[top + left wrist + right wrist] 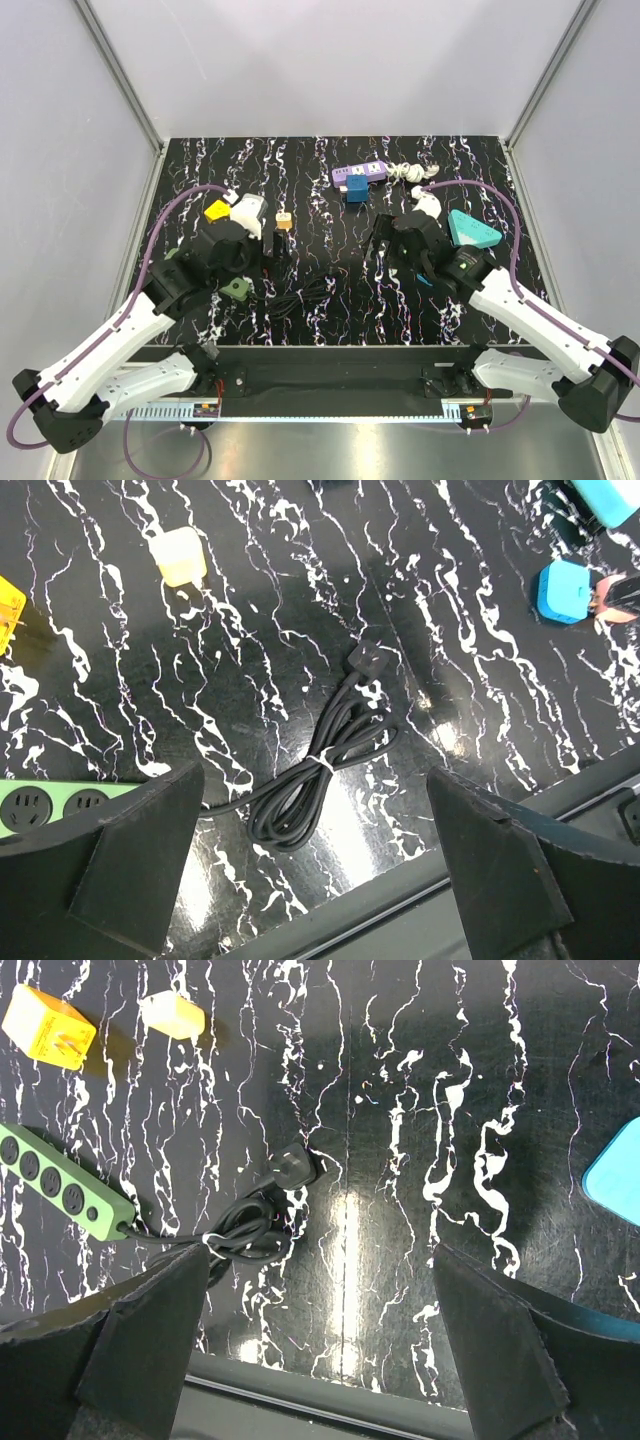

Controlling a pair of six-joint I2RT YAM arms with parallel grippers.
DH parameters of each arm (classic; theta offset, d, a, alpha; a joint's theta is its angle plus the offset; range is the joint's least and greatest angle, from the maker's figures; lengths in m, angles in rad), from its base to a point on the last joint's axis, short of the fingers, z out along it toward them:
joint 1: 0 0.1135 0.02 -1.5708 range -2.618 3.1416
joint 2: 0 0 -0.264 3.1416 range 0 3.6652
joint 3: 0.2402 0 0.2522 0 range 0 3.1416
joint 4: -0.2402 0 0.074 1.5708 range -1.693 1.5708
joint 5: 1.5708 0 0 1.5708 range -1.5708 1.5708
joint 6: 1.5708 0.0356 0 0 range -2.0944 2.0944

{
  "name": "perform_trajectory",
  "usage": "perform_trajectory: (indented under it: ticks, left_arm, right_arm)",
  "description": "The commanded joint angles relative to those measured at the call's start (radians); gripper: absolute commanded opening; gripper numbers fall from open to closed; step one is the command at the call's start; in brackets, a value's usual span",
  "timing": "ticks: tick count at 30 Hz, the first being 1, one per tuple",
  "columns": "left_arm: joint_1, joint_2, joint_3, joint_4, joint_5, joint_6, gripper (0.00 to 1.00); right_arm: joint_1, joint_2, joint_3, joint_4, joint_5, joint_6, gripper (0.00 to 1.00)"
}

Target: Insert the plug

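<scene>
Black desk [320, 250] veined white, pale walls on three sides. Black plug [368, 660] lies flat on the desk near the near edge, roughly between the two arms, at the end of a tied, coiled cord [300, 800] that runs back to a green strip [60, 1180] on the left. Left tool [312, 778] released, fingers wide apart, nothing between them; it hovers above the coil, with the plug just beyond its centre and slightly right. In that view plug and cord lie on a diagonal, near-left to far-right, so the jaws would probably need turning to close across the body. Right tool [320, 1252] also released and empty; in its view the plug sits left of centre, prongs apparently pointing right. Left arm looks the nearer. Purple strip [360, 174] sits at the far side, well apart from the plug, and is a likely socket, though I cannot tell which one is meant.
</scene>
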Motion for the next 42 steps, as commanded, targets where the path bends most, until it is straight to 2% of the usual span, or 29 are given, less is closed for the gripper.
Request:
perform_trajectory:
  ticks: [1, 4, 8, 10, 14, 18, 20, 21, 25, 29, 35, 38, 42]
  left_arm:
    - [0.004, -0.010, -0.014, 0.040, -0.008, 0.022, 0.99]
    - [0.004, -0.012, -0.027, 0.046, -0.034, 0.022, 0.99]
    - [0.004, -0.001, -0.067, 0.052, -0.115, 0.034, 0.99]
    - [0.004, 0.005, -0.089, 0.049, -0.134, 0.043, 0.99]
    - [0.004, 0.005, -0.136, 0.058, -0.149, 0.049, 0.99]
    - [0.004, 0.026, -0.135, 0.052, -0.152, 0.069, 0.99]
    - [0.004, 0.017, -0.129, 0.052, -0.158, 0.066, 0.99]
    - [0.004, 0.014, -0.130, 0.051, -0.163, 0.062, 0.99]
    - [0.004, -0.007, -0.144, 0.054, -0.166, 0.055, 0.99]
    - [0.004, -0.009, -0.141, 0.052, -0.177, 0.062, 0.99]
    - [0.002, 0.006, -0.138, 0.052, -0.194, 0.058, 0.99]
    - [0.004, 0.023, -0.135, 0.052, -0.188, 0.065, 0.99]
    - [0.004, 0.051, -0.124, 0.052, -0.177, 0.066, 0.99]
  right_arm:
    - [0.003, 0.009, 0.040, 0.017, 0.030, 0.000, 1.00]
    - [0.003, 0.036, 0.041, 0.015, 0.036, -0.005, 1.00]
    - [0.000, 0.107, 0.107, -0.005, -0.004, -0.103, 1.00]
    - [-0.012, 0.176, 0.167, 0.006, 0.063, -0.140, 1.00]
    - [-0.115, 0.378, 0.311, 0.038, 0.095, -0.242, 1.00]
    - [-0.242, 0.545, 0.386, 0.167, -0.027, -0.293, 0.99]
    - [-0.261, 0.618, 0.414, 0.230, -0.052, -0.356, 0.98]
    - [-0.267, 0.703, 0.473, 0.248, -0.044, -0.371, 0.97]
    - [-0.275, 0.911, 0.653, 0.242, -0.033, -0.449, 0.91]
    - [-0.293, 1.068, 0.803, 0.247, -0.062, -0.482, 0.89]
    - [-0.325, 1.176, 0.895, 0.245, -0.030, -0.509, 0.89]
    - [-0.336, 1.219, 0.926, 0.245, -0.061, -0.529, 0.88]
    - [-0.345, 1.253, 0.951, 0.247, -0.118, -0.549, 0.81]
